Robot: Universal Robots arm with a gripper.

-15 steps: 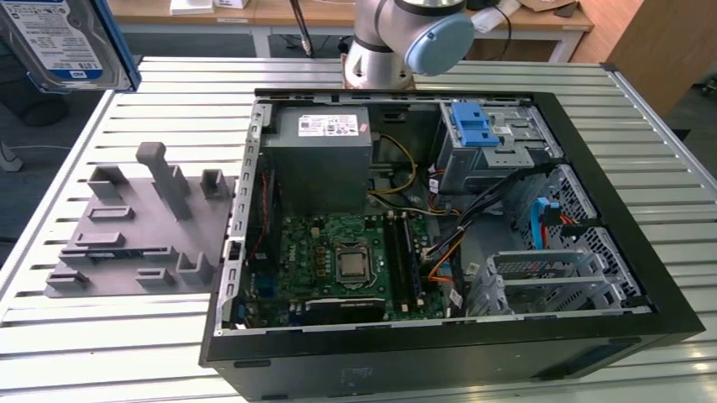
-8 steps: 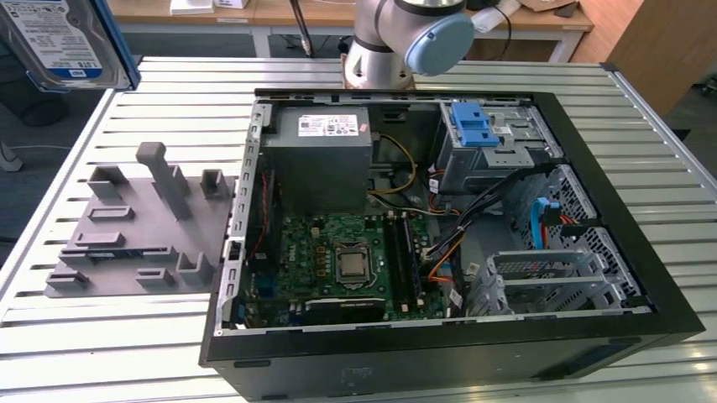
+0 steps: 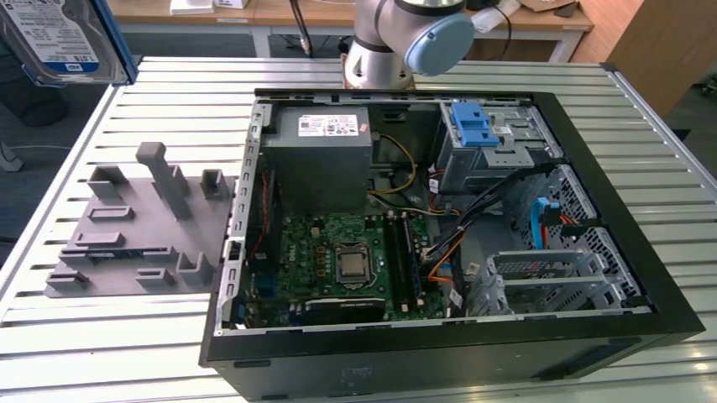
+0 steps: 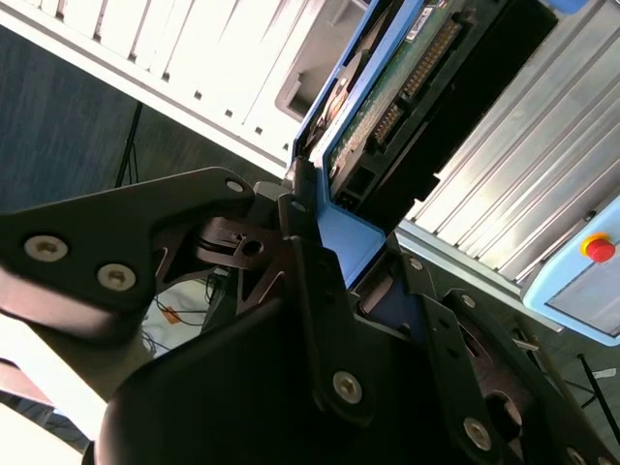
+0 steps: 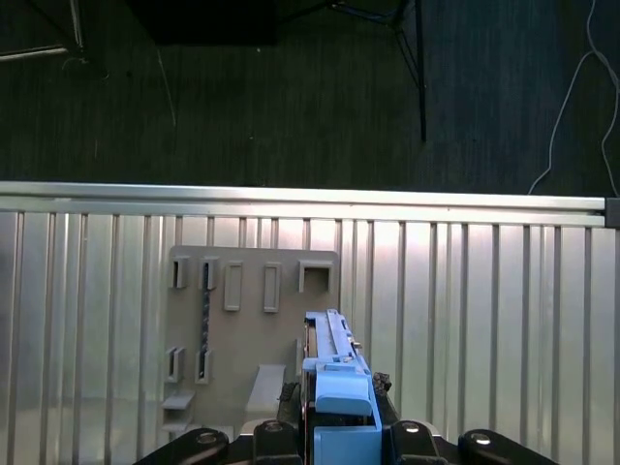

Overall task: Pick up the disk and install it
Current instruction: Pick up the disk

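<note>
The disk (image 3: 54, 38), a silver hard drive with a white-and-blue label in a blue carrier, hangs in the air at the exterior view's upper left, above the table's corner. In both wrist views my gripper (image 4: 349, 254) (image 5: 337, 412) is shut on the disk's blue carrier. The second wrist view shows the disk's green circuit-board side (image 4: 397, 87). In the first wrist view the disk (image 5: 334, 373) stands edge-on over the slatted table.
An open computer case (image 3: 627, 193) lies on the slatted metal table (image 3: 101, 353). Inside are a grey power supply (image 3: 325, 155), a motherboard (image 3: 348, 260) and a blue-handled drive cage (image 3: 482, 134). A grey part fixture (image 3: 134, 227) (image 5: 247, 320) lies beside the case.
</note>
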